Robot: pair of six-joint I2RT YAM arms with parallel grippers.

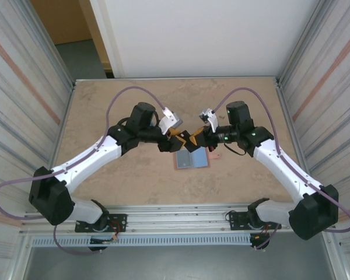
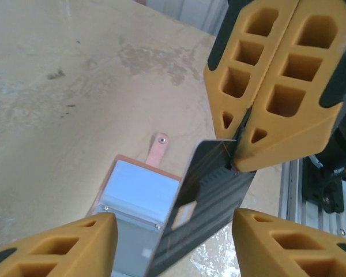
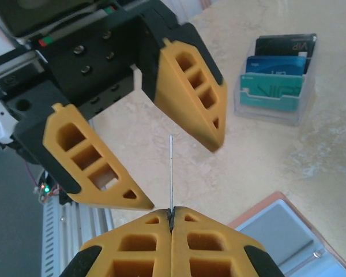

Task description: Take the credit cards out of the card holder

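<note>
Worktop point(image 1: 105, 116) beige, mottled; 2 arms meet over its middle. Card holder point(image 1: 191, 158) lies open flat on worktop under end effectors, blue-grey inside up, snap tab point(image 2: 157, 151) sticking out from 1 edge. Clear stand point(image 3: 268, 114) near it holds 3 tiered cards point(image 3: 271, 81): black, blue, teal. Right end effector point(image 3: 171, 214) pressed together, pinching black credit card point(image 2: 210, 196) by its corner, card tilted above holder. Left end effector point(image 2: 174, 218) spread, 1 finger each side of card, gaps visible
</note>
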